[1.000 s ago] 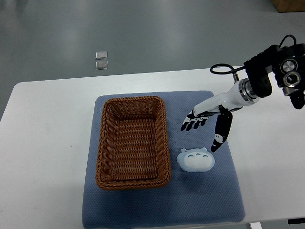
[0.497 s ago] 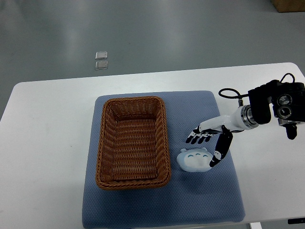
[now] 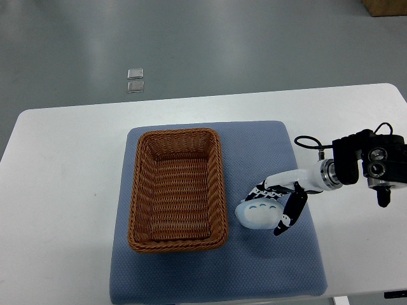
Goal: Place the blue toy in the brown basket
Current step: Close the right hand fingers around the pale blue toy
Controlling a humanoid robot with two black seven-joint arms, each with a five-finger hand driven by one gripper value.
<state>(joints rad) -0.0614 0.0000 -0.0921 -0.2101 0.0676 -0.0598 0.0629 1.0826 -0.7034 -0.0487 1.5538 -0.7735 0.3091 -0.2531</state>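
The pale blue toy (image 3: 257, 214), a rounded plush with a small face, lies on the blue mat (image 3: 210, 267) just right of the brown wicker basket (image 3: 177, 189). My right hand (image 3: 275, 204) comes in from the right edge and is down over the toy's right side. Its fingers (image 3: 264, 190) lie across the toy's top edge and the thumb (image 3: 283, 218) reaches down its right flank, so the hand straddles the toy while the toy rests on the mat. The basket is empty. No left arm shows.
The mat lies on a white table (image 3: 63, 178) whose far edge runs along the grey floor. Two small clear squares (image 3: 135, 80) lie on that floor beyond the table. A brown box corner (image 3: 386, 6) shows at the top right.
My right hand has come down and toward me, from above the toy onto it. Its fingers and thumb now bracket the toy, which has barely shifted.
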